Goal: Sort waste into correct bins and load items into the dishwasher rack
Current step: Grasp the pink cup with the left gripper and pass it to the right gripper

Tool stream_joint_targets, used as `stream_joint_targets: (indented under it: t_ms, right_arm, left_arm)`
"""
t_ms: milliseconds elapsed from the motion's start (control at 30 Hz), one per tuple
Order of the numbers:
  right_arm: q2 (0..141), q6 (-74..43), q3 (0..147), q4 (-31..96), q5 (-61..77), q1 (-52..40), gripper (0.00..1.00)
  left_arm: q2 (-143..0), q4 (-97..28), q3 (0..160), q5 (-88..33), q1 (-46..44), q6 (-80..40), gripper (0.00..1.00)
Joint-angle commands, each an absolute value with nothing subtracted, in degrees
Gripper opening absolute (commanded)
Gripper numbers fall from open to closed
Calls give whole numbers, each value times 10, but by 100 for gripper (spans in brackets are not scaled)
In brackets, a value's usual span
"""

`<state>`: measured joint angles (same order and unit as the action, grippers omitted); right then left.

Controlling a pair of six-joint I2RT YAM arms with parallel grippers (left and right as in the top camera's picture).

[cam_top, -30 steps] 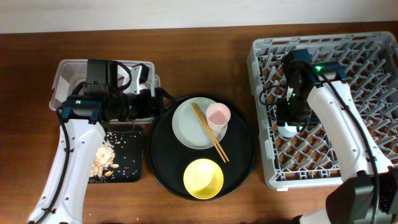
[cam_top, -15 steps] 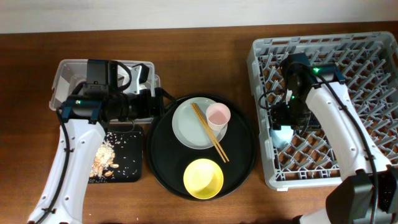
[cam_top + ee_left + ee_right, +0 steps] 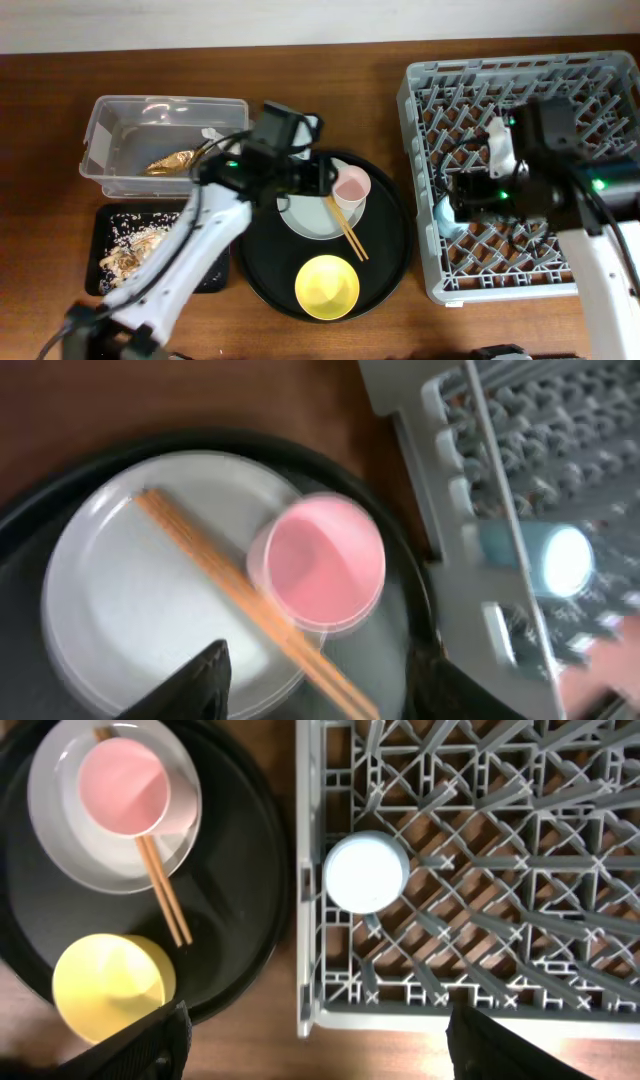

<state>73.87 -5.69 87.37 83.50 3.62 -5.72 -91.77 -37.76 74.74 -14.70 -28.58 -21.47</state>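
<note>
A pink cup (image 3: 351, 185) and wooden chopsticks (image 3: 340, 225) rest on the pale plate (image 3: 300, 212). A yellow bowl (image 3: 327, 287) sits in front of them. My left gripper (image 3: 318, 182) hovers open and empty just above the plate beside the pink cup (image 3: 320, 560); the chopsticks (image 3: 230, 595) run below its fingers (image 3: 190, 685). The light-blue cup (image 3: 447, 212) stands in the grey rack (image 3: 520, 80) at its left edge. My right gripper (image 3: 462, 198) is open and empty, raised above the cup (image 3: 365, 872). Food scraps (image 3: 130, 250) lie in the black rectangular tray (image 3: 205, 275). A gold wrapper (image 3: 172, 160) and white tissue (image 3: 212, 133) lie in the clear tub (image 3: 100, 125).
The plate, pink cup and bowl sit on a large round black tray (image 3: 390, 250) between the bins and the rack. The rack's near-left corner (image 3: 310, 1010) lies close to the round tray's rim (image 3: 250, 920). Bare wooden table (image 3: 330, 75) runs along the far side.
My left arm swung right from the clear tub to above the plate and pink cup. My right gripper released the light-blue cup in the rack and rose above it.
</note>
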Motion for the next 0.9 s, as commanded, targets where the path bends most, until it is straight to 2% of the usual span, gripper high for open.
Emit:
stream_joint_targets:
  t_ms: [0,200,333,400,567,667,767,867]
  right_arm:
    - [732,-53,881,851,43,-55,83]
    - [732,-48,880,853,43,-55,82]
    - [732,-47,880,853,43,-55,82]
    - [732,-47,880,853,43,-55,82]
    - [732,-47,881,841,53,-55,84]
    - [732,-47,881,826,89,-55,86]
    - [732,-28,881,801,170,-55,94]
    - [732,76,881,760,408,-55,96]
  left_arm:
    - [-992,-339,750,-47,-330,-232,55]
    - [-1079,-295,750,-44,-343,-232,52]
    - [-1080,-294,750,-44,-343,-232,24]
    - [-1080,-294,750,-44,-343,-232,16]
    - [-1025,-296,773,-50,-332,-232,1]
    - [-958,-296,790,-62,-332,-231,1]
    - [-856,-296,795,-219,-297,-241,1]
    - [-790,-290,795,-506,-198,-248,0]
